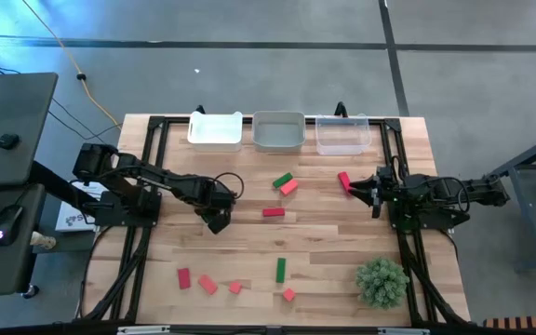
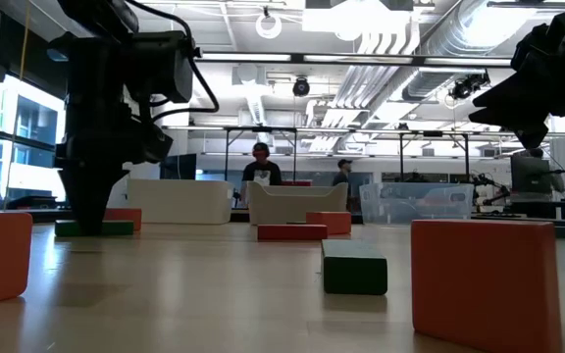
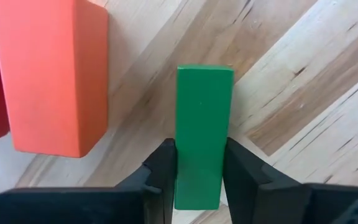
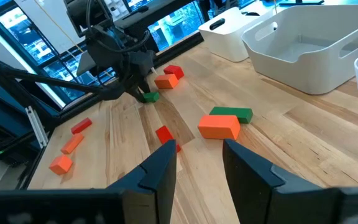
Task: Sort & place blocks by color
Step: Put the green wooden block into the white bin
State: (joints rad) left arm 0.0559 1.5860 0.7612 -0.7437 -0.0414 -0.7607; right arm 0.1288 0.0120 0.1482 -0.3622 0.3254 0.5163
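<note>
Clamped between the left gripper's point(image 3: 199, 171) two dark fingers, a green bar point(image 3: 202, 134) lies on the wooden table point(image 3: 303, 87), just beside a salmon block point(image 3: 51, 74) — gripped lengthwise, probably for lifting toward a tray. That arm reaches in from the left, wrist pitched down. The right gripper point(image 1: 372, 193) hovers at the right, jaws apart, empty.

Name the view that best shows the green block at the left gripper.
Left wrist view: the green block sits close-up between the fingers. High view hides it; low and right wrist views show it small.
</note>
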